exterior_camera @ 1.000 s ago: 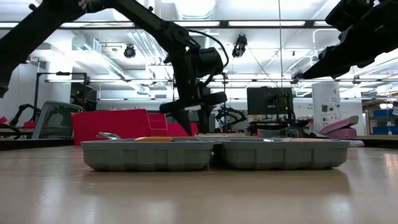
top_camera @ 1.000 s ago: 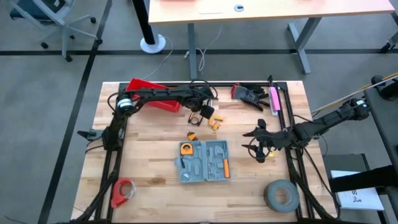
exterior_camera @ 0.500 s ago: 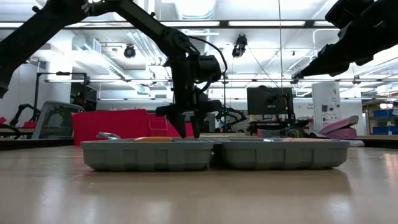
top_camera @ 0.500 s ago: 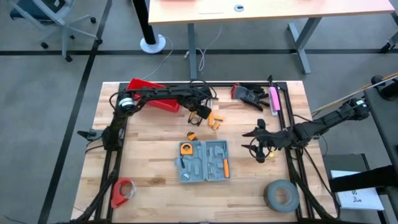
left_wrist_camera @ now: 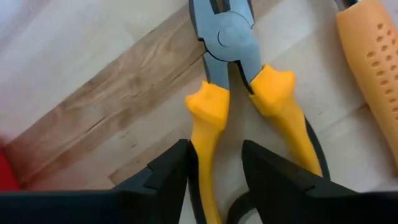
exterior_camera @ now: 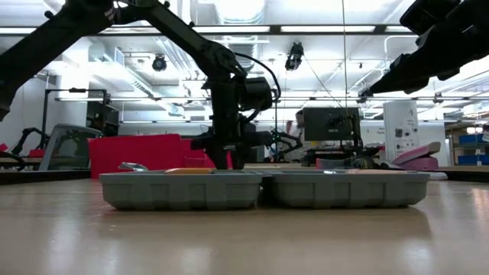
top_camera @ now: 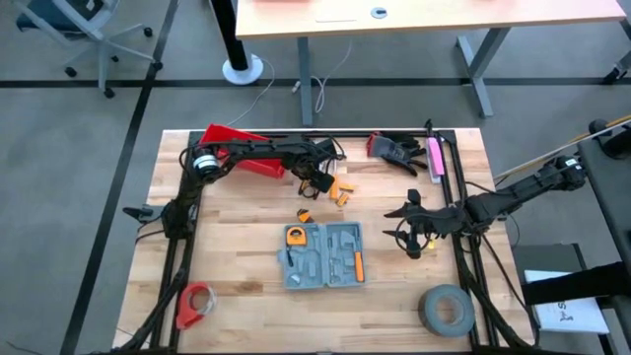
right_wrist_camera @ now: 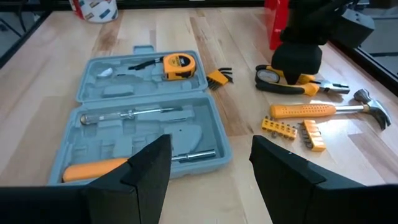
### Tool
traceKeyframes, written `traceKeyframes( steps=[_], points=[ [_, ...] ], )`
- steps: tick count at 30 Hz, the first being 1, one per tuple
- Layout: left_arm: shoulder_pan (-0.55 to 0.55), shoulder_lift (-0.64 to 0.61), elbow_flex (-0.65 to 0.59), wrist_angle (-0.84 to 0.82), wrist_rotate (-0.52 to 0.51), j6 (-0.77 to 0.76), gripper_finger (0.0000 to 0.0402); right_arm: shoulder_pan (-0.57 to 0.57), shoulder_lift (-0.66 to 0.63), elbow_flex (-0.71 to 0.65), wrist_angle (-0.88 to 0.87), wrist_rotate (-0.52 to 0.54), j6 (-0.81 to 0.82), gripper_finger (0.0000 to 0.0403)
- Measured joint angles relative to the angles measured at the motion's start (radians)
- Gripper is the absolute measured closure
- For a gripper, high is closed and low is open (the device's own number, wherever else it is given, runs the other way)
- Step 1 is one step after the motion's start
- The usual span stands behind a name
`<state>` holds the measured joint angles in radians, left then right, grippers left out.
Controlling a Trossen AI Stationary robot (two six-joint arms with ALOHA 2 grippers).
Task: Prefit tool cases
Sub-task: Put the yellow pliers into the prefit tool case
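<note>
While your left gripper [top_camera: 314, 181] is down at the table's far side, just right of the red bin [top_camera: 237, 148], its two dark fingers [left_wrist_camera: 163, 177] straddle one yellow handle of the pliers [left_wrist_camera: 239, 93] lying flat on the wood; the jaws are partly open and you cannot tell whether the pads are pressing the handle. Beside the pliers lies a hammer [right_wrist_camera: 323, 111] with an orange perforated grip, and next to it two orange bit holders [right_wrist_camera: 292, 132]. Nearer you, at the table's middle, the tool case [top_camera: 323, 254] lies opened flat, both halves up; a yellow tape measure [top_camera: 295, 235] sits in one half, a screwdriver [right_wrist_camera: 134, 114] and an orange-handled tool [top_camera: 359, 264] in other recesses. A set of hex keys [right_wrist_camera: 217, 76] rests on the wood just beyond the case. Farther right, your right gripper [top_camera: 402, 234] hangs above the table, apart from the case, fingers wide and empty. A grey tape roll [top_camera: 445, 310] lies at the near right corner.
</note>
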<state>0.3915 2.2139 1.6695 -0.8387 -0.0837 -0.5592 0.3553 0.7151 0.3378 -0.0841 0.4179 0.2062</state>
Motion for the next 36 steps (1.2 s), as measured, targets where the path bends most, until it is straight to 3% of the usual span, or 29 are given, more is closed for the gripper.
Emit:
traceKeyframes(
  steps=[11, 22, 36],
  points=[
    [-0.005, -0.004, 0.002, 0.006, 0.013, 0.038, 0.0364, 0.0, 0.0, 0.0, 0.0, 0.0, -0.008, 0.0204],
    [-0.008, -0.037, 0.003, -0.061, 0.04, 0.051, 0.0364, 0.0, 0.0, 0.0, 0.0, 0.0, 0.001, 0.0204],
    [-0.093, -0.094, 0.157, -0.347, 0.099, 0.0, 0.036, 0.0, 0.0, 0.0, -0.015, 0.001, 0.001, 0.0204]
  ],
)
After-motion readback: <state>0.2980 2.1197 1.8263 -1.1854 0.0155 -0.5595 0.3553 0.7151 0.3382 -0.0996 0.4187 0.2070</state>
